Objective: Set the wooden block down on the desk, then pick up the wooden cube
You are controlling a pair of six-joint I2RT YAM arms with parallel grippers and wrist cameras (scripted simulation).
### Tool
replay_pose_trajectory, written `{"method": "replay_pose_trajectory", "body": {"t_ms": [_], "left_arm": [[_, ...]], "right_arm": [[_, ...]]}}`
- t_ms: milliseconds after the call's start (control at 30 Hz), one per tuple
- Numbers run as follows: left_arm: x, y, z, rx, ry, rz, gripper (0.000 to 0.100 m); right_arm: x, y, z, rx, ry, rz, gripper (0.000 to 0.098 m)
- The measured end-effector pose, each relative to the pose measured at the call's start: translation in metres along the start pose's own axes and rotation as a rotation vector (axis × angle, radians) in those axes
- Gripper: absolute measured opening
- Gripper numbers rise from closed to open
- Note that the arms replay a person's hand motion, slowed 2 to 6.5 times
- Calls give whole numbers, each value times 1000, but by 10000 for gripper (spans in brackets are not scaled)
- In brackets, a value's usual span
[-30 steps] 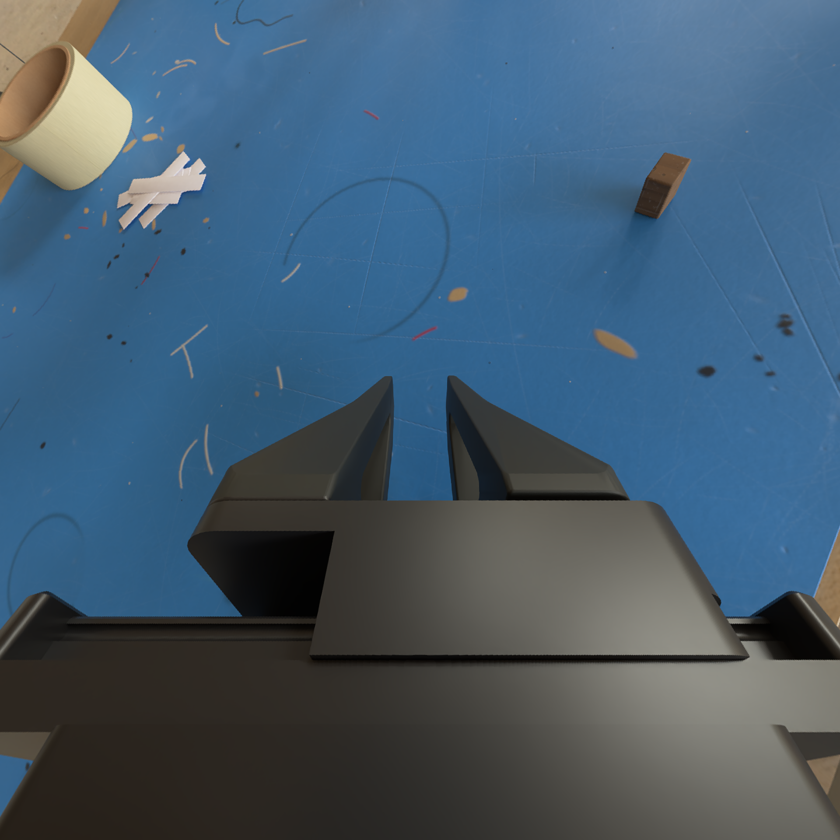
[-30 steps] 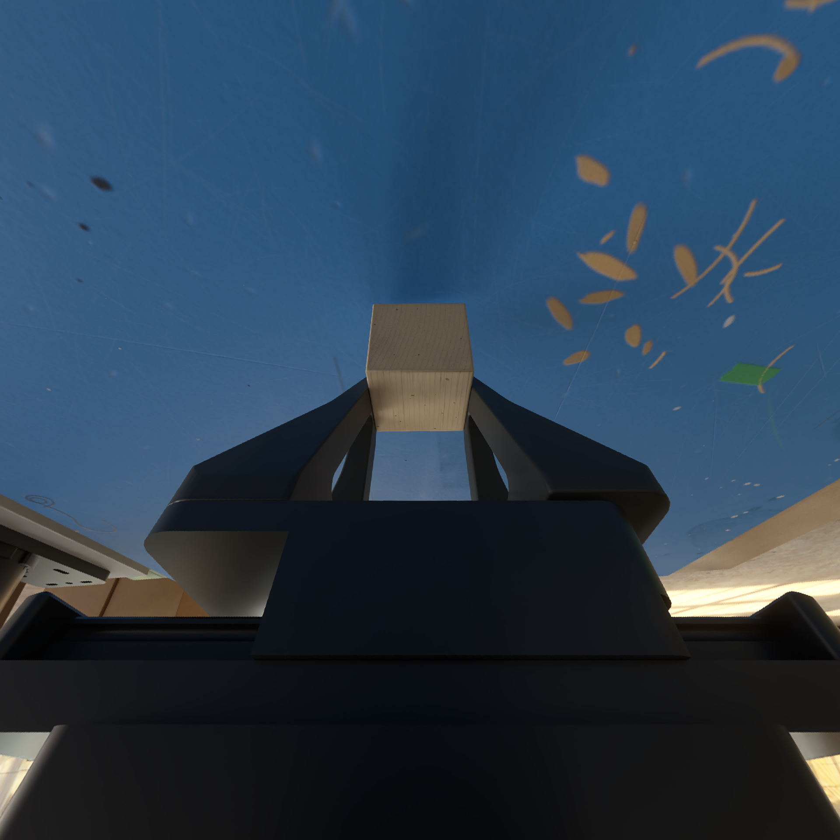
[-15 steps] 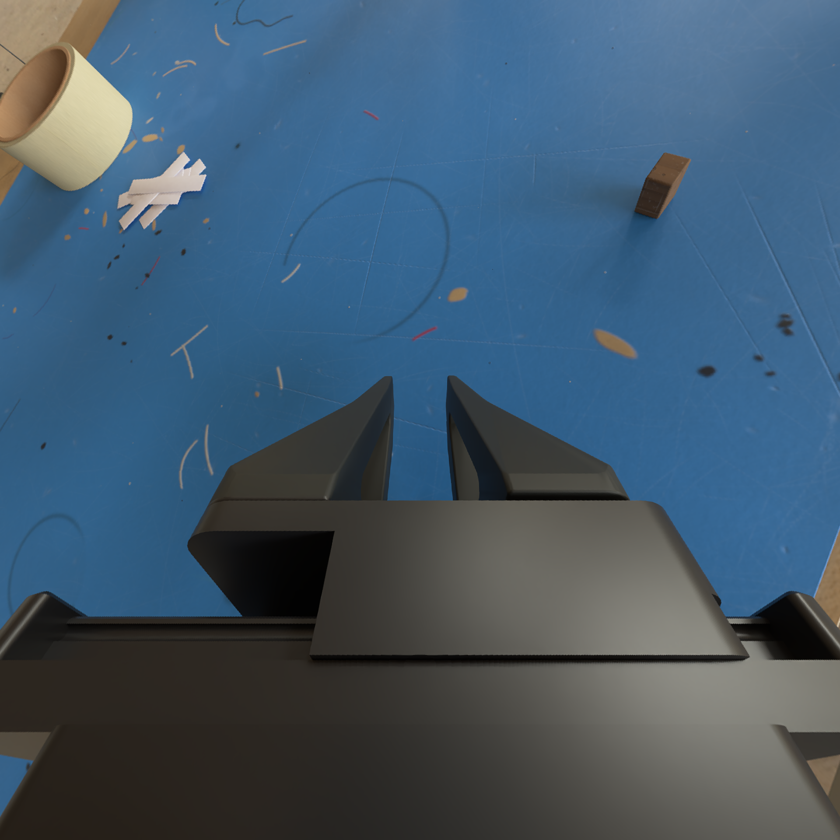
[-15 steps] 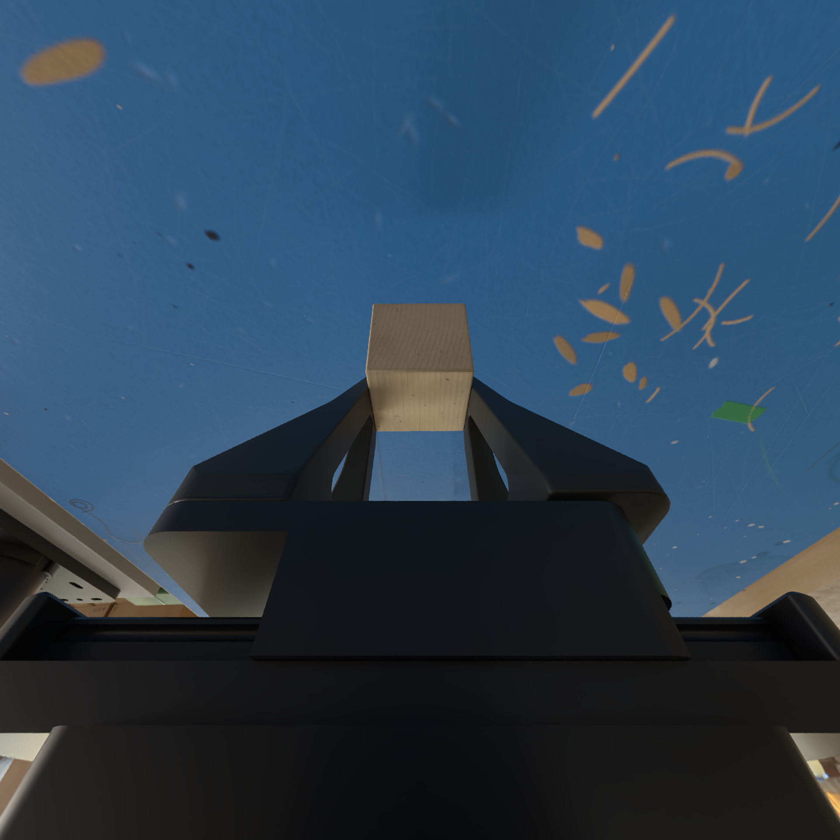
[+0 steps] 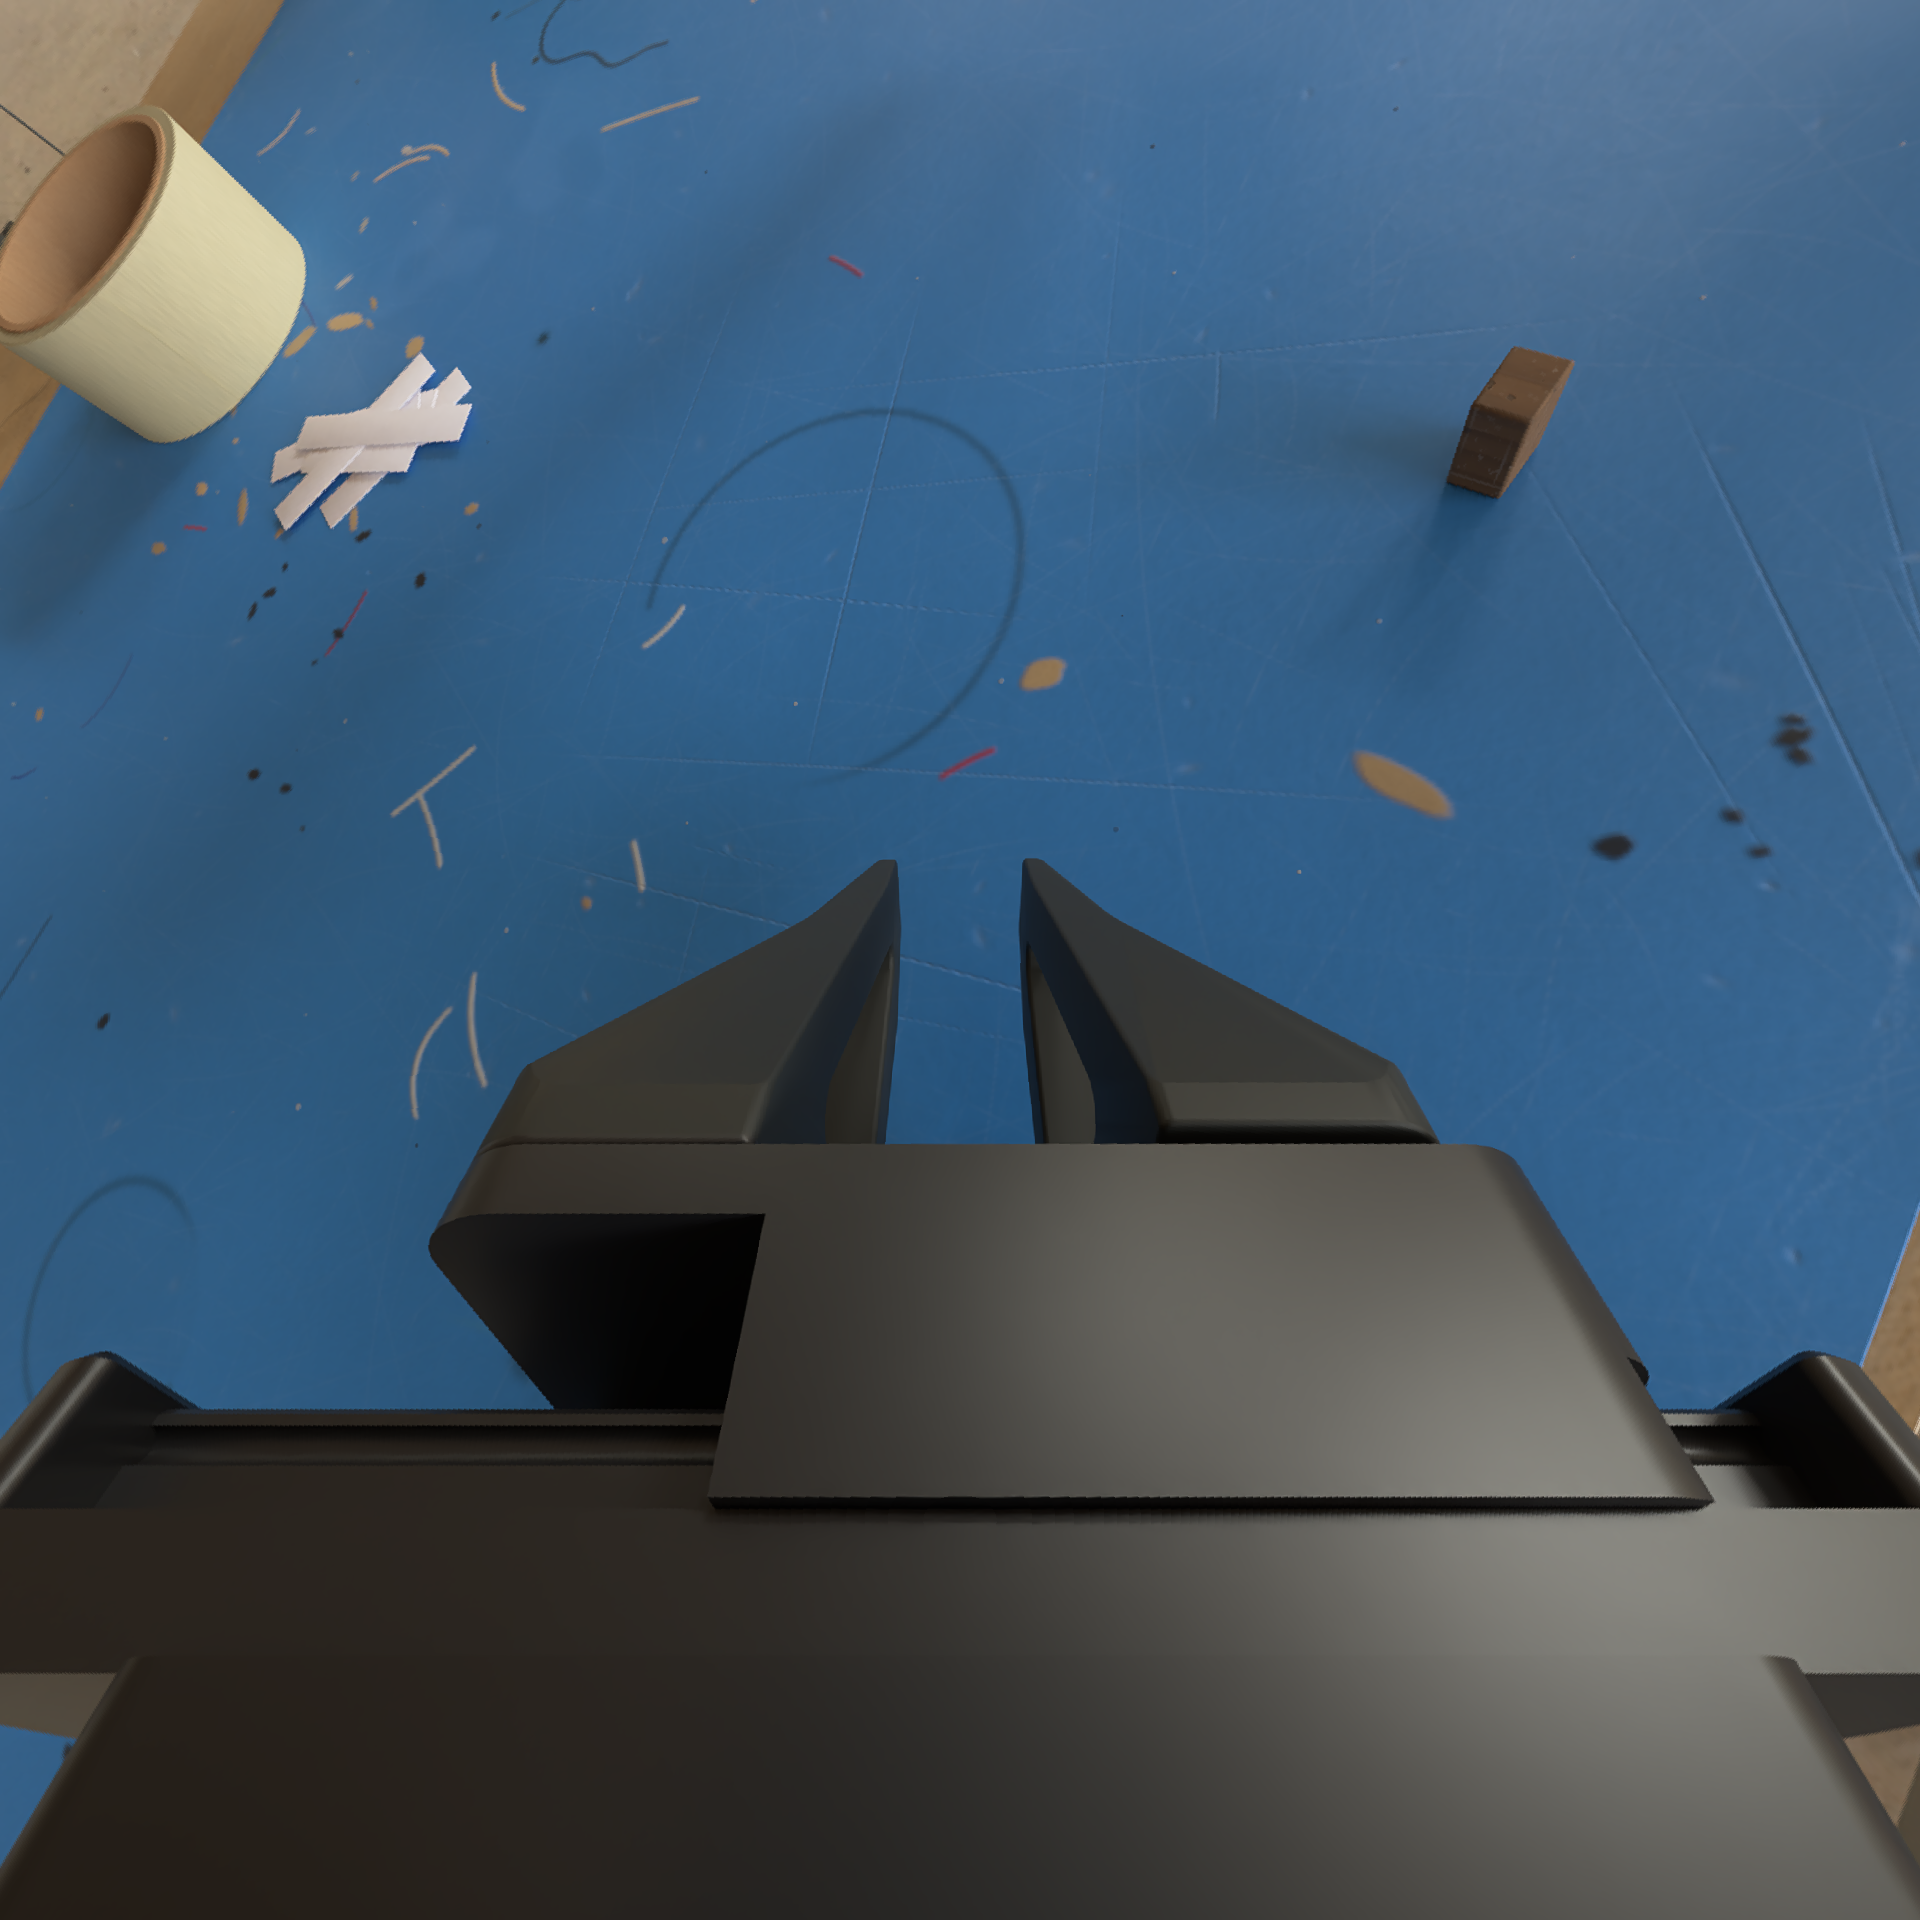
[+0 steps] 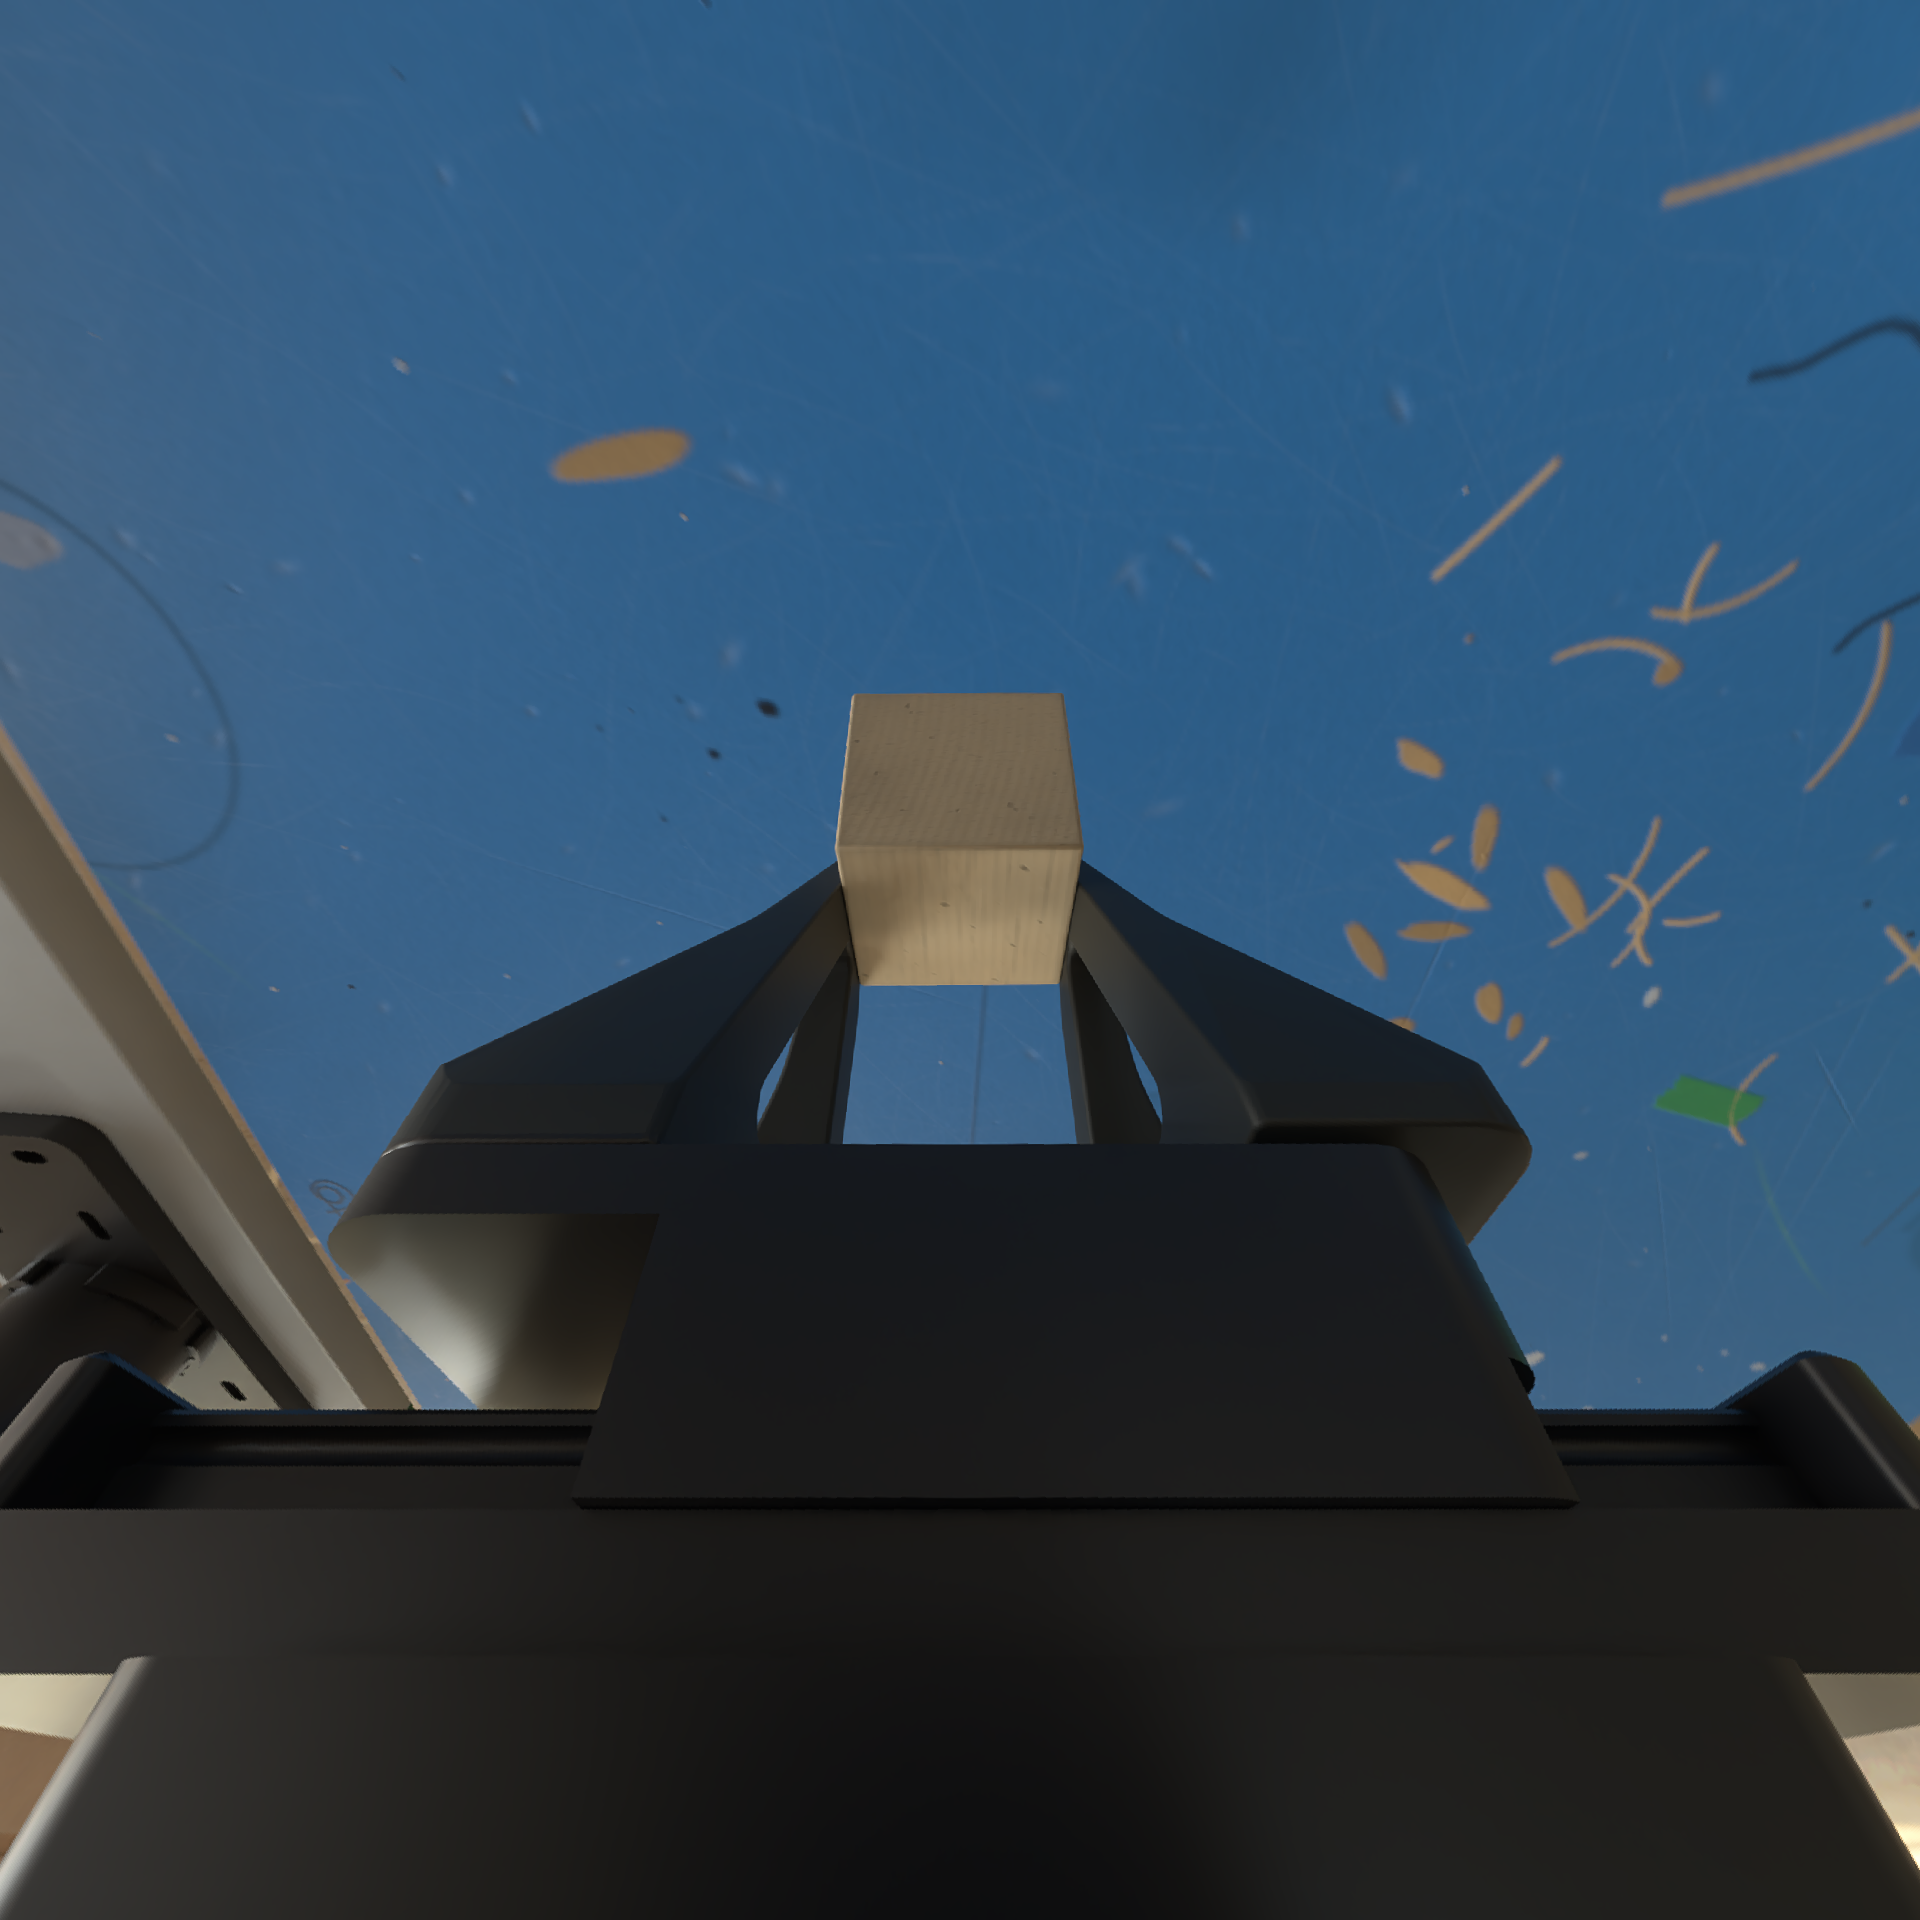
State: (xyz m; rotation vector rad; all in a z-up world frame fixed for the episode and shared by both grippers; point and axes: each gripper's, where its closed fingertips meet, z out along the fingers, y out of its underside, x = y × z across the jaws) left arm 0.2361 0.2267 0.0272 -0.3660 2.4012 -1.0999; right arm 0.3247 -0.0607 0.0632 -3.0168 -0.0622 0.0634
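My right gripper [image 6: 961, 935] is shut on a light wooden block [image 6: 956, 842], held at the fingertips above the blue mat [image 6: 935, 312]. A dark brown wooden cube [image 5: 1507, 431] rests on the mat [image 5: 1195, 260] in the left wrist view, far ahead and to the right of my left gripper [image 5: 961, 873]. The left jaws stand nearly together with a narrow gap and nothing between them. The left gripper hovers over bare mat.
A roll of cream tape [image 5: 145, 281] lies at the mat's far left, with white paper strips [image 5: 364, 447] beside it. Wood chips [image 6: 1444, 883] and a green scrap [image 6: 1704, 1101] lie to the right of the held block. The desk edge [image 6: 187, 1091] runs at the left.
My right gripper has moved with the block: the mat's marks have slid down the view and the desk edge at the left has grown larger. The left gripper has not moved.
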Motion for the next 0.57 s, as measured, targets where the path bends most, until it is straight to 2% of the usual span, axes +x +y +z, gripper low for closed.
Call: {"method": "replay_pose_trajectory", "body": {"t_ms": [200,367,567], "left_arm": [[0,0,0,1,-2,2,195],[0,0,0,1,-3,4,194],[0,0,0,2,-3,5,194]], "right_arm": [[-18,-18,-6,97,-71,-38,319],[-39,-35,-12,198,-165,-79,319],[-51,-51,-18,283,-243,-87,318]]}}
